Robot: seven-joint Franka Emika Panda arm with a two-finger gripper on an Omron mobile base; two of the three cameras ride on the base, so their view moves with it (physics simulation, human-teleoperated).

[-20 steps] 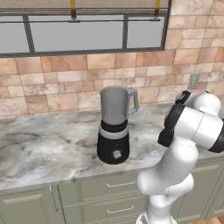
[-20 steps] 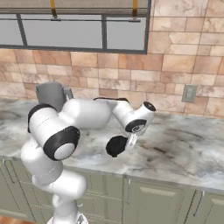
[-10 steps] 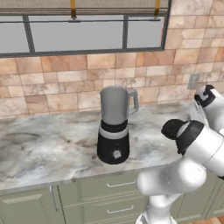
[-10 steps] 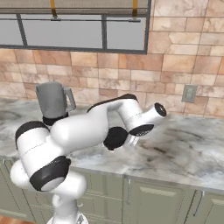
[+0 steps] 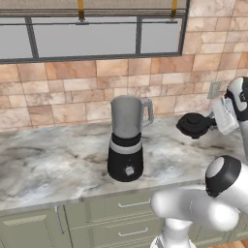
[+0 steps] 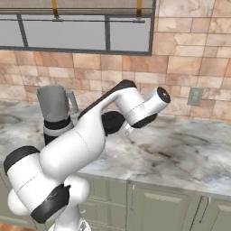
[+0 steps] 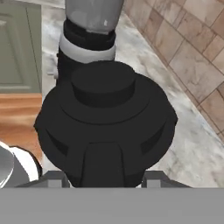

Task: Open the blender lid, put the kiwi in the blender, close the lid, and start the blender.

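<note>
Black and round, the blender lid (image 7: 106,127) sits grasped in the jaws, lifted above the marble desk (image 5: 58,160) to the right of the blender (image 5: 127,138). Beyond it, the blender stands upright on the desk with its grey jar uncovered, before the brick wall (image 5: 72,97).

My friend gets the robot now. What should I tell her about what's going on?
End effector: shut on the blender lid, holding it in the air to the right of the blender, off the jar.
Blender: upright on the marble counter, jar top open.
Kiwi: I can't spot it in these pictures.
Done: lid is picked up from the counter.
Left: put the lid down, drop the kiwi into the jar, put the lid back on, start the blender.
</note>
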